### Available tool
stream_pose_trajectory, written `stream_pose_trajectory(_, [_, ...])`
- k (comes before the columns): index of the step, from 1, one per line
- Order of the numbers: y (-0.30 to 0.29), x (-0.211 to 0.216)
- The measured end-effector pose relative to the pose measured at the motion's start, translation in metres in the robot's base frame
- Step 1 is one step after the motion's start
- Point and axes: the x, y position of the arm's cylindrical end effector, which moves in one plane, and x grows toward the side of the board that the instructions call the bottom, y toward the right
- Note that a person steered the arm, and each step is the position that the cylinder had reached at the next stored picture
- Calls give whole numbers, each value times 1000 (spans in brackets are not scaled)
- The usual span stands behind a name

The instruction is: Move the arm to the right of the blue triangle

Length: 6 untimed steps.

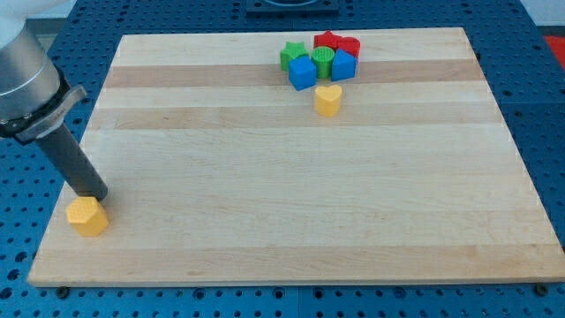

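Note:
My tip (pixel 96 196) rests at the board's lower left, far from the block cluster at the view's top. It is right against the top edge of a yellow hexagon (pixel 87 217). Two blue blocks sit in the cluster: one (pixel 343 65) on the right that may be the triangle, and a blue cube (pixel 302 73) to its left. Their exact shapes are hard to make out.
The cluster also holds a green star (pixel 292 55), a green cylinder (pixel 323 60), a red star (pixel 327 41) and a red cylinder (pixel 350 46). A yellow heart (pixel 327 100) sits just below it. The wooden board (pixel 291 203) lies on a blue pegboard table.

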Motion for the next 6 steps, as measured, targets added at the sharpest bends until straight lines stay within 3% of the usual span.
stream_pose_trajectory(1, [18, -7])
stream_pose_trajectory(3, [216, -44])
stream_pose_trajectory(5, [391, -160])
stream_pose_trajectory(6, [405, -204])
